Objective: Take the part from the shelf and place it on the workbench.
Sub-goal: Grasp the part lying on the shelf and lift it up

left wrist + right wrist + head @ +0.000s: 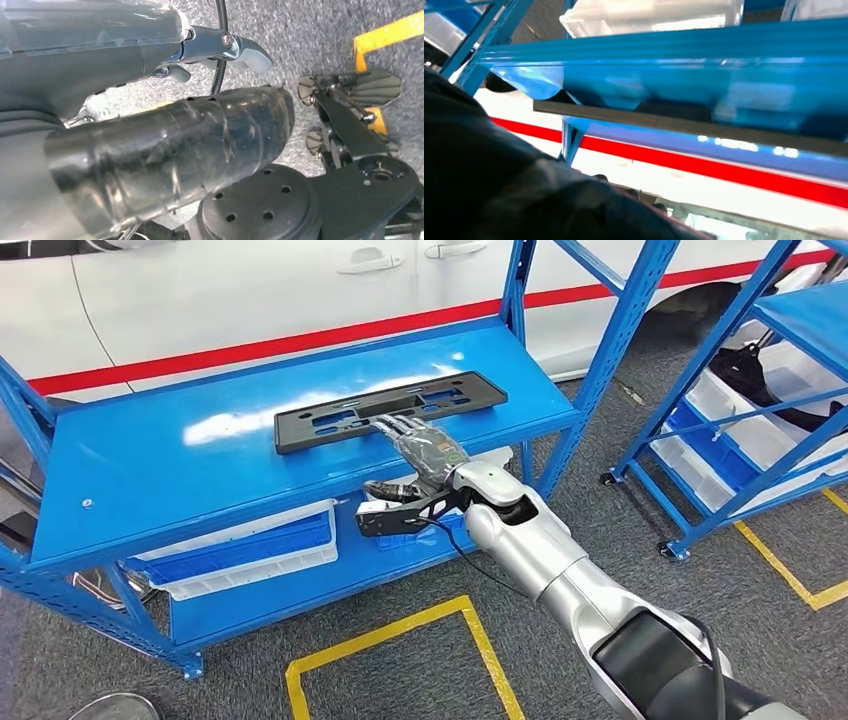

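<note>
Black part (pixel 390 410) lies flat on blue shelf (pixel 150 470) top, toward 3 o'clock of its middle. Right hand (pixel 418 448) reaches from 5 o'clock, fingers spread flat, tips on part's near edge, nothing gripped. Right wrist view: part (pixel 684 126) edge-on against shelf (pixel 664 50). Left hand (pixel 165 150) hangs over grey floor (pixel 310 35); its grasp cannot be told.

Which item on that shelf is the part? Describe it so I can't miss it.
Find the blue shelf in front of the white car. On its top board lies the part, under the right hand: a flat black rectangular slotted frame, unlike the white bins below.
</note>
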You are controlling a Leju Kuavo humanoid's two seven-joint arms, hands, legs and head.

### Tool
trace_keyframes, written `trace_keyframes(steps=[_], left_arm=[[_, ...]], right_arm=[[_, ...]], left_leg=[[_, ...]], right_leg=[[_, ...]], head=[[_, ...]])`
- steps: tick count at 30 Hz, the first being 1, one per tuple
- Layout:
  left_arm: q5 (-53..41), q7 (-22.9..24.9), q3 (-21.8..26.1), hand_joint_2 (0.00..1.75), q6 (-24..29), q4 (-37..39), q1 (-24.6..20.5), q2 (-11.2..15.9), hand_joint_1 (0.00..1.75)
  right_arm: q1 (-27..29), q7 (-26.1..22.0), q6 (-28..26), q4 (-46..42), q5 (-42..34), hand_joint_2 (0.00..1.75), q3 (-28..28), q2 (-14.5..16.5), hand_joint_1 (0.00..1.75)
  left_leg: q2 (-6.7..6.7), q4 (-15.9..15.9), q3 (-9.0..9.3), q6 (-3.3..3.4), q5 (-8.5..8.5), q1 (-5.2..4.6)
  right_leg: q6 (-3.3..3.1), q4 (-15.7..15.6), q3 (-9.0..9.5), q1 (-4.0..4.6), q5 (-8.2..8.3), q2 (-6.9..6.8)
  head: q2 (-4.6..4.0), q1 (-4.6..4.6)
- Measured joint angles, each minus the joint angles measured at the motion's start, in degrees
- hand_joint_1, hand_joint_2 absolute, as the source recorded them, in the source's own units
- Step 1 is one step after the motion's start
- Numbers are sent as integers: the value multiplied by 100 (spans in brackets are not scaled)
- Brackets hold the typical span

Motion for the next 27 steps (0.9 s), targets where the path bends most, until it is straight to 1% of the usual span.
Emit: trace_keyframes(steps=[1, 3, 5, 9, 14, 20, 27], left_arm=[[-3, -6, 0, 0, -32, 30, -7, -17, 0], [-26, -14, -1, 0, -87, 95, -16, -52, 0], [-52, -18, -2, 0, -116, 154, -26, -85, 0], [-111, -27, -2, 0, -210, 329, -111, -159, 0], [-173, -74, -2, 0, -390, 616, -220, -263, 0], [-204, -125, -2, 0, -507, 894, -332, -372, 0], [-219, -162, -2, 0, -589, 1073, -389, -446, 0]], right_arm=[[6, -1, -43, -10, 9, 87, 2, 11, 0], [34, 47, -111, -49, 60, 175, 5, 44, 0], [51, 121, -131, -88, 132, 175, 8, 87, 0], [53, 206, -129, -100, 237, 175, 32, 209, 0], [47, 204, -117, -31, 357, 175, 121, 347, 0], [47, 203, -112, 99, 406, 175, 238, 513, 0], [47, 203, -114, 196, 411, 175, 311, 629, 0]], left_leg=[[0, -4, -9, -32, 2, -11], [1, -24, -7, -13, 7, -18], [7, -48, 10, 26, 14, -16], [13, -111, 38, -34, 51, -7], [11, -148, 46, -83, 75, -5], [11, -149, 43, -116, 80, -5], [10, -142, 39, -117, 80, -23]], right_leg=[[-13, -78, 23, 15, -12, 2], [-6, -125, 21, 14, 7, 11], [-4, -137, 23, 8, 16, 26], [-38, -134, 18, 18, 18, 29], [-63, -129, 9, 21, 23, 27], [-63, -128, 8, 23, 23, 26], [-62, -129, 9, 22, 25, 24]], head=[[0, -1], [0, -1], [0, -2], [0, -2], [0, -2], [0, -2], [0, -1]])
